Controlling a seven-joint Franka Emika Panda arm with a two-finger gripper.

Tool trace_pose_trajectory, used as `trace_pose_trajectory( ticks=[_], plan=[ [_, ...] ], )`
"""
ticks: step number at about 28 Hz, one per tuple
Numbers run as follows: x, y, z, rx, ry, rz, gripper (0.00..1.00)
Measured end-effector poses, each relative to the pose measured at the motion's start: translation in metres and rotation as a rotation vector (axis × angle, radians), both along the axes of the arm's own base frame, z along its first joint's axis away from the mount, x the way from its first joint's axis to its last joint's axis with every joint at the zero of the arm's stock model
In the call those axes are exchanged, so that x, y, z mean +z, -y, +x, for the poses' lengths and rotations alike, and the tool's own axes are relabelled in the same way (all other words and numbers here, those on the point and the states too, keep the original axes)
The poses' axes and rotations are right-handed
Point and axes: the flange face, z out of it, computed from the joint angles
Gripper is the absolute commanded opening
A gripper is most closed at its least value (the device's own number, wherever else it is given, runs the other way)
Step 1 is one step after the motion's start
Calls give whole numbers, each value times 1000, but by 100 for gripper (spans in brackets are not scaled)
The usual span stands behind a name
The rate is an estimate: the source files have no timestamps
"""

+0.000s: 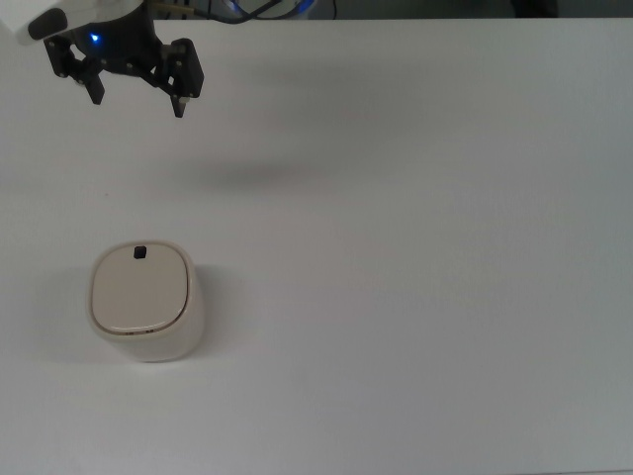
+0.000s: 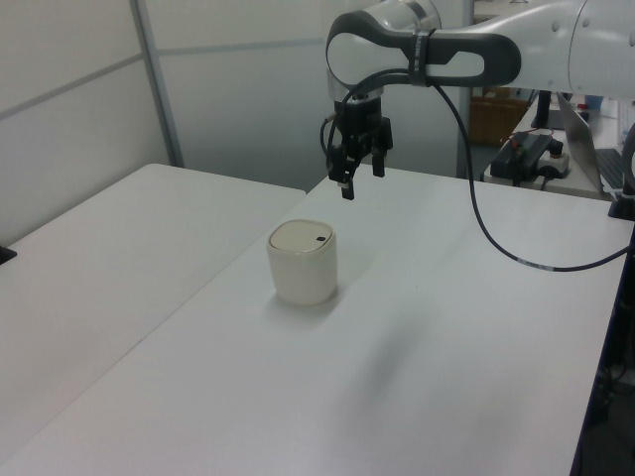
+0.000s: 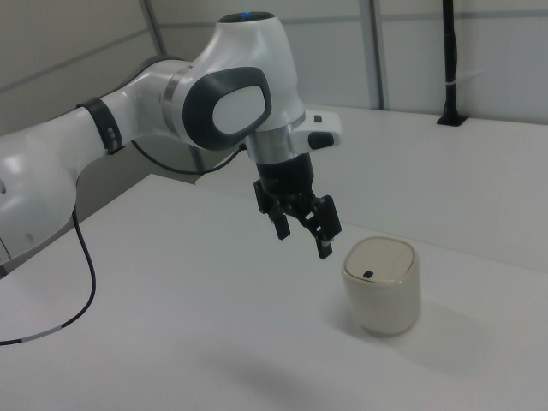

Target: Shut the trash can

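- A plain white bench (image 1: 415,297) fills the scene; pale wall panels stand behind it in the left view and the right view.
- The trash can (image 1: 146,303) stands upright on the bench, in the lower part of the top view's left side. It is a small cream-white bin with rounded corners.
- Its lid (image 1: 139,287) lies flat and flush on the rim, so the can is shut. A small black tab (image 1: 139,252) sits near the lid's edge, on the side toward the top of the top view.
- The claw (image 1: 138,102) hangs in the air near the top view's upper left corner, well apart from the trash can and touching nothing. Its two black fingers (image 1: 181,103) are spread wide with nothing between them.
- In the left view the claw (image 2: 357,179) hangs above and to the right of the trash can (image 2: 303,263); in the right view the claw (image 3: 301,240) is up and to the left of the trash can (image 3: 382,285).
- The white arm (image 3: 171,103) reaches in from the right view's left. A black cable (image 2: 486,218) droops from the arm in the left view.
- A small blue light (image 1: 95,41) glows on the claw's body.
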Motion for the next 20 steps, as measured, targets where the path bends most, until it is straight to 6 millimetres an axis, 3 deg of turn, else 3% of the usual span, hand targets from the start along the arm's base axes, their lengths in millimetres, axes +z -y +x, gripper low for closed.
trace_pose_trajectory(
  ticks=[20],
  plan=[
    [-4,4,-6,-9,-52,0,100]
  ],
)
